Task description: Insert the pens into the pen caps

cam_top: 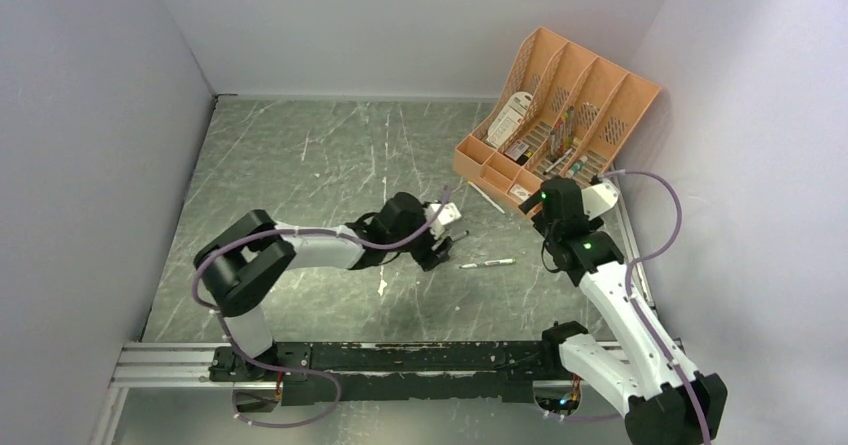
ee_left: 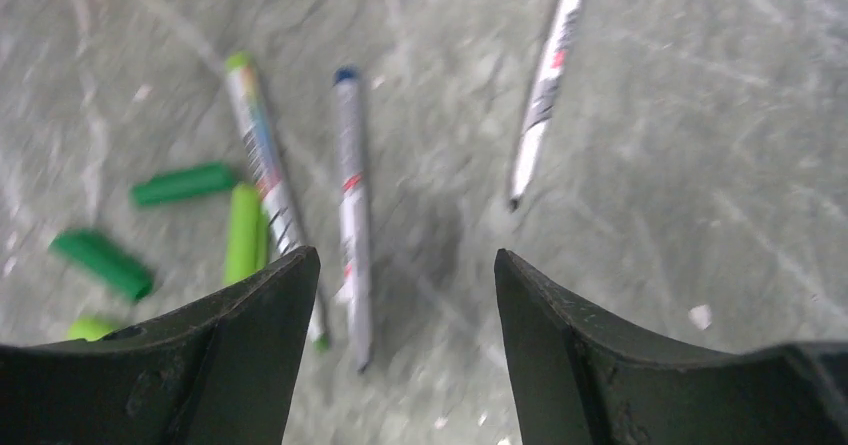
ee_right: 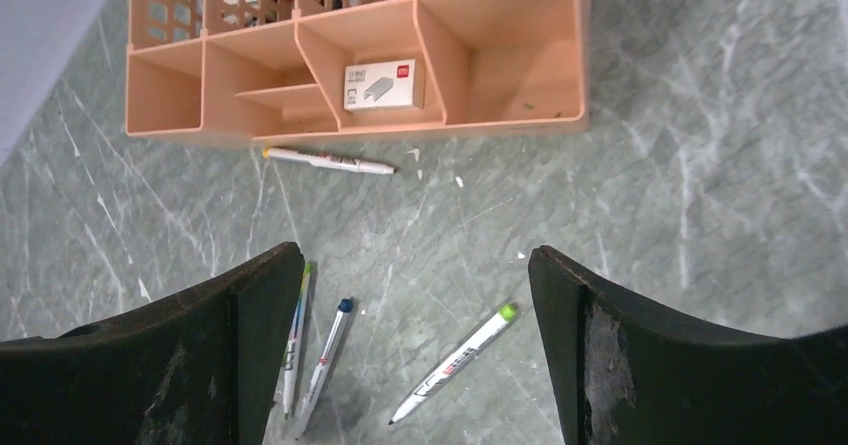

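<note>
In the left wrist view, three pale pens lie on the table ahead of my left gripper [ee_left: 402, 260]. One has a green end [ee_left: 260, 160], one a blue end [ee_left: 350, 205], and one [ee_left: 545, 85] lies apart to the right. Bright green pen caps lie at the left: one [ee_left: 185, 183], one beside the green-ended pen [ee_left: 243, 233], one [ee_left: 100, 262], and one partly hidden by the left finger. The left gripper is open above the table with nothing in it. My right gripper [ee_right: 415, 255] is open and empty, high over the same pens [ee_right: 455, 363]. From above, one pen [cam_top: 487, 262] lies between both grippers [cam_top: 440, 245].
An orange organizer [cam_top: 560, 115] with mixed stationery stands at the back right against the wall; its front trays [ee_right: 500, 120] hold a small staple box [ee_right: 385, 83]. A further pen with a yellow end [ee_right: 330, 160] lies just before it. Walls close in the left, back and right.
</note>
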